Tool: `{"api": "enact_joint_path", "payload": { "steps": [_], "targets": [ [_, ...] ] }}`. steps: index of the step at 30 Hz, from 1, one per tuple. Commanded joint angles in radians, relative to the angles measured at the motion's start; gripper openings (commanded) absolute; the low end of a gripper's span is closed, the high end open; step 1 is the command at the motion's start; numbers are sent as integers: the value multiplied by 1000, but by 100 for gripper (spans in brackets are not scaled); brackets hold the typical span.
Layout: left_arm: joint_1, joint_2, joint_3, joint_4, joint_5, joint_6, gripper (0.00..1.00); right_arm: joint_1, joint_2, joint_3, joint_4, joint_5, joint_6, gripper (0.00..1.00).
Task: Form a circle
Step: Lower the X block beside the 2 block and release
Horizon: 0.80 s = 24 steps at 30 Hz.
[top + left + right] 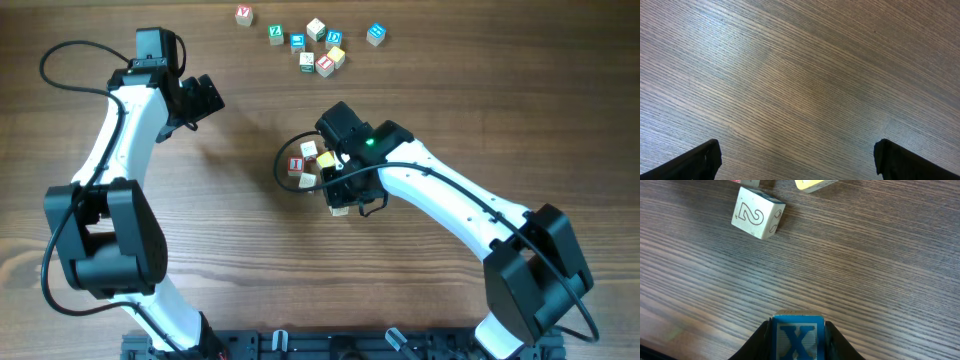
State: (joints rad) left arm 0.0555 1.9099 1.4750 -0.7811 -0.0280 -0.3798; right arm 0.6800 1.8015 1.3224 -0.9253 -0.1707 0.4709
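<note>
We judge the circle (pixel 297 165) at the middle of the table (pixel 250 250) only partly made: our right gripper (pixel 798 330) pinches a blue X cube (pixel 798 341) not yet placed, and the left gripper (pixel 800 162) is spread wide.

The X cube (pixel 797 337) sits between my right fingers (pixel 762 341), over the surface (pixel 880 270). Ahead of it and to the left lies the 2 cube (pixel 758 212), apart from it. Seen from overhead, the small group of cubes (pixel 303 165) lies mid-surface, just left of my right wrist. The loose scatter of cubes (pixel 310 45) lies behind that group, well apart, near the far edge. My left fingers (pixel 207 96) hang over the surface, left of the group.
</note>
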Motion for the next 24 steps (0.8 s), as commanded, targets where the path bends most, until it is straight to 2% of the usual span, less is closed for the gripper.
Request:
{"api": "enact_joint_path", "payload": {
  "steps": [1,14,24],
  "targets": [
    [3,-17,11,0,1,5,100,8,-4,-8,1,14,-11,19],
    [3,-17,11,0,1,5,100,8,0,-8,24,15,-23,19],
    [3,-17,11,0,1,5,100,8,92,-8,96,19,11,19]
  ]
}}
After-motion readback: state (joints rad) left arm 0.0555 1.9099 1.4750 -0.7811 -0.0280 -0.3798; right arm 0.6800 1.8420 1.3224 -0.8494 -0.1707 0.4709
